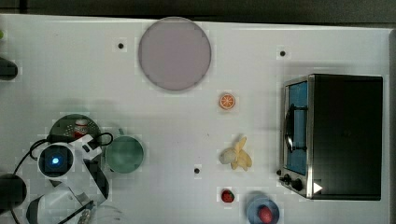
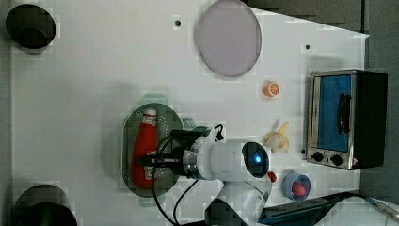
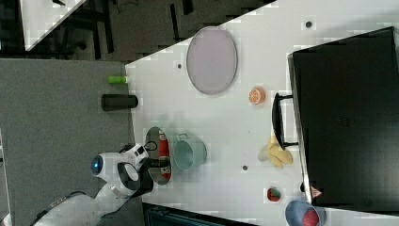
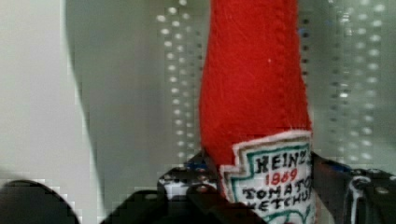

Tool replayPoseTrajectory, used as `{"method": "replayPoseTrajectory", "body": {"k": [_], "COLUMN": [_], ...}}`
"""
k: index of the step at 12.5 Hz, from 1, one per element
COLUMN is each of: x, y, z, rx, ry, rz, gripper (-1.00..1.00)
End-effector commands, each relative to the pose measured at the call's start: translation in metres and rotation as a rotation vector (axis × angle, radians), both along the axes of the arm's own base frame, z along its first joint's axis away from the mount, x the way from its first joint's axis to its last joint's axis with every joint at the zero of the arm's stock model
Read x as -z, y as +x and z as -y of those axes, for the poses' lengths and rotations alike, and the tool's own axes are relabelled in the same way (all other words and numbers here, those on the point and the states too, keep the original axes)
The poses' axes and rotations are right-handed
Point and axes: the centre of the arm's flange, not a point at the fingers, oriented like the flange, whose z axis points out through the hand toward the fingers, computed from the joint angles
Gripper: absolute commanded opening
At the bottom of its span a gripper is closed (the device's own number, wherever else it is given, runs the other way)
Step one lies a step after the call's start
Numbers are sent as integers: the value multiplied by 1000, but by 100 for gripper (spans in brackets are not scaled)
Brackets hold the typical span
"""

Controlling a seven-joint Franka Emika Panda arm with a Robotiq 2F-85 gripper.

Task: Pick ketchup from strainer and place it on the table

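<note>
The ketchup [image 2: 143, 141], a red bottle with a white cap and a printed label, lies lengthwise in the pale green strainer [image 2: 126, 141] on the white table [image 1: 187, 130]. My gripper [image 2: 143, 161] reaches down into the strainer at the bottle's label end. In the wrist view the two black fingers [image 4: 201, 179] press against both sides of the ketchup [image 4: 252, 93] at its label, with the strainer's perforated floor [image 4: 154, 93] behind it. In the top view my hand covers most of the bottle, and its white cap [image 1: 81, 125] shows inside the strainer [image 1: 65, 122].
A round green cup [image 1: 123, 154] stands right beside the strainer. Further off lie a grey plate [image 1: 174, 53], an orange slice [image 1: 227, 101], a banana [image 1: 238, 154], a strawberry [image 1: 227, 196], a blue bowl [image 1: 262, 211] and a toaster oven [image 1: 336, 135].
</note>
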Motion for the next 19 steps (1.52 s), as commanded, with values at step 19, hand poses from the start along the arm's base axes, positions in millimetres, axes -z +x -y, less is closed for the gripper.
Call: {"method": "replayPoseTrajectory", "body": {"k": [19], "x": [-221], "y": [164], "z": [332], "rx": [178], "ry": [-302], "rz": [56], "gripper": [18]}}
